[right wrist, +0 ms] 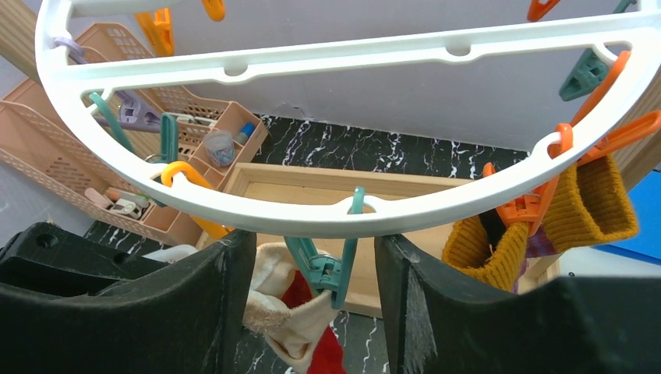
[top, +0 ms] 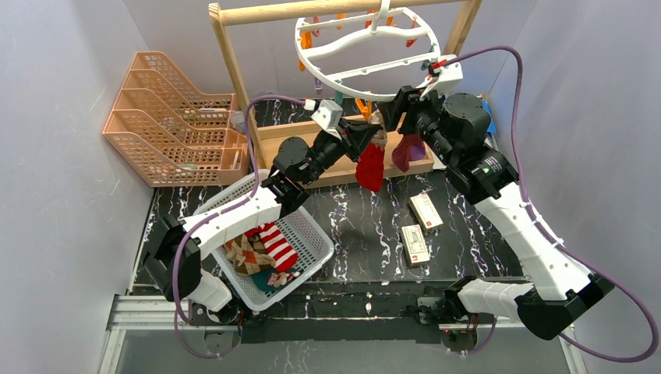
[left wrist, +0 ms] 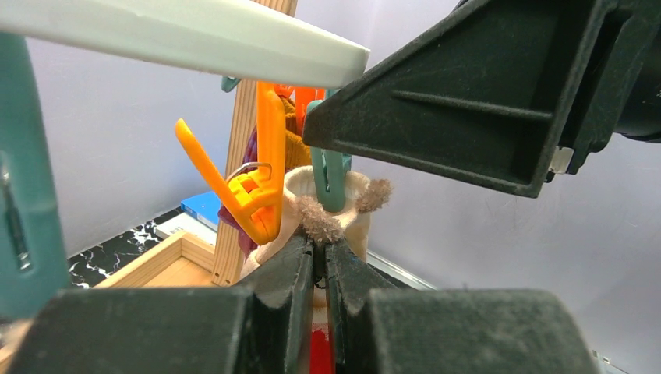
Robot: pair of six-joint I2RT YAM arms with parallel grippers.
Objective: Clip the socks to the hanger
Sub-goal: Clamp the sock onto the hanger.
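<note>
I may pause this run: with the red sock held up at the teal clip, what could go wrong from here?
1. The left gripper pinches the red fabric sock with a cream cuff just below the teal plastic clip; the clip seems to reach only the cuff's rim, so the sock may drop on release.
2. The open right gripper straddles that clip right under the round white plastic hanger; a nudge could swing it.
</note>
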